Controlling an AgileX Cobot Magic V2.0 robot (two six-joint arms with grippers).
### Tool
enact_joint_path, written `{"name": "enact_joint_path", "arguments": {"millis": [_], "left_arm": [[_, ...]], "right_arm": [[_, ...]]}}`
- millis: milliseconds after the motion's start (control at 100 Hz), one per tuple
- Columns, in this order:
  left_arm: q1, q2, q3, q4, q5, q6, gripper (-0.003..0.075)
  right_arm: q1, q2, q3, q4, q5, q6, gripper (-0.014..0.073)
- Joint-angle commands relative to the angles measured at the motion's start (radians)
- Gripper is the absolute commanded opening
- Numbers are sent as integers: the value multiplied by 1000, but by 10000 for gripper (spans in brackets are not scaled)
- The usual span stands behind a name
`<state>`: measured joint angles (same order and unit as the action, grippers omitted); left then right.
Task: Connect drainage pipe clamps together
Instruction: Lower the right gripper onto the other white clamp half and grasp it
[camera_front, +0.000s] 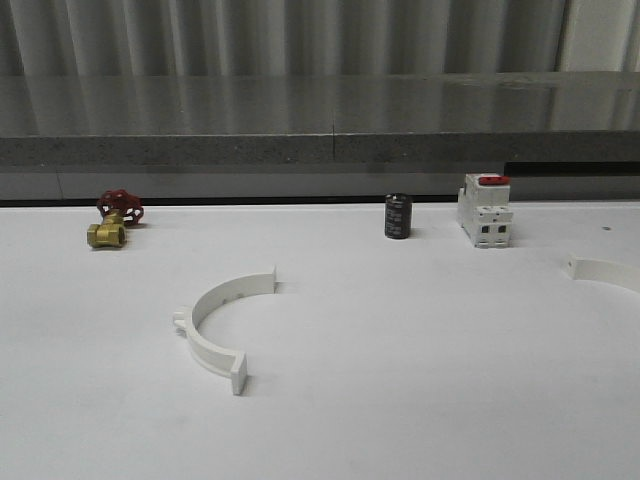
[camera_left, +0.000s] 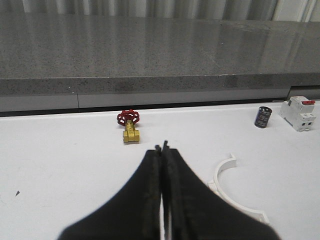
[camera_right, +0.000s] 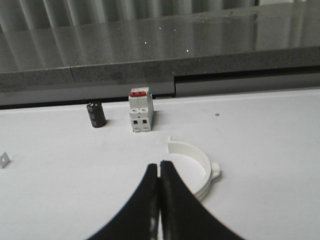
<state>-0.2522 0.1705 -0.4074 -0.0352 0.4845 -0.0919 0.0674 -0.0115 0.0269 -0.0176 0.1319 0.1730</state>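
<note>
Two white half-ring clamps lie well apart on the white surface (camera_front: 420, 400), not joined. The left clamp half (camera_front: 222, 322) lies flat at left of centre in the front view, its open side facing right, one flange end toward the back, the other toward the front, a small tab on its outer curve. The right clamp half (camera_front: 605, 271) sits at the right edge of the front view, cut off by the frame, so only one end and a stretch of arc can be seen there.

Over to the left wrist view: the left pincer (camera_left: 162, 146) hangs above the surface, black fingers pressed together at the tips, holding nothing. The left clamp half (camera_left: 231, 187) lies just beside it. Farther back sits a brass valve with a red handwheel (camera_left: 129, 125).

In the right wrist view, the right pincer (camera_right: 159, 164) is likewise closed tip to tip and empty. The right clamp half (camera_right: 196, 166) lies right by its fingers; whether they touch is hard to say from this angle. Behind stand a white breaker with a red switch (camera_right: 140, 110) and a small dark cylinder (camera_right: 95, 114), side by side near the back edge, neither touching the other. Nothing here serves as a container; every item rests directly on the surface.
</note>
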Motion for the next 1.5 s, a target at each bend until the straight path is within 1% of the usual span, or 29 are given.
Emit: {"name": "enact_joint_path", "arguments": {"millis": [0, 180, 330, 470, 660, 760, 910, 1040, 1110, 1150, 1200, 1250, 1310, 1320, 1340, 1390, 1410, 1430, 1490], "left_arm": [[2, 11, -24, -10, -77, 1, -20], [2, 11, -24, -10, -77, 1, -20], [2, 11, -24, -10, -77, 1, -20], [2, 11, -24, -10, -77, 1, -20], [2, 11, -24, -10, -77, 1, -20], [2, 11, -24, -10, -77, 1, -20], [2, 11, -24, -10, -77, 1, -20], [2, 11, -24, -10, -77, 1, -20], [2, 11, -24, -10, -77, 1, -20], [2, 11, -24, -10, -77, 1, -20], [2, 11, -24, -10, -77, 1, -20], [2, 11, -24, -10, -77, 1, -20], [2, 11, -24, -10, -77, 1, -20], [2, 11, -24, -10, -77, 1, -20], [2, 11, -24, -10, -77, 1, -20], [2, 11, -24, -10, -77, 1, -20], [2, 11, -24, -10, -77, 1, -20], [2, 11, -24, -10, -77, 1, -20], [2, 11, -24, -10, -77, 1, -20]], "right_arm": [[2, -18, -15, -3, -111, -5, -69], [2, -11, -48, -3, -85, -6, -69], [2, 65, -146, -4, -60, -10, -69], [2, 239, -294, -5, 34, -10, -69], [2, 544, -543, -5, 286, -10, -69], [2, 700, -653, -5, 381, -10, -69], [2, 865, -750, -5, 407, -10, -69], [2, 967, -776, -5, 399, -10, -69], [2, 999, -777, -2, 405, -10, -55], [2, 1010, -777, -2, 413, -10, -24], [2, 1020, -777, -2, 421, -10, 38], [2, 1025, -777, -2, 427, -10, 126], [2, 1026, -777, -2, 428, -10, 267], [2, 1026, -777, -2, 428, -10, 300], [2, 1026, -777, -2, 428, -10, 333], [2, 1026, -777, -2, 432, -10, 452], [2, 1026, -777, -2, 433, -10, 477], [2, 1026, -777, -2, 433, -10, 520], [2, 1026, -777, -2, 434, -10, 575]]}}
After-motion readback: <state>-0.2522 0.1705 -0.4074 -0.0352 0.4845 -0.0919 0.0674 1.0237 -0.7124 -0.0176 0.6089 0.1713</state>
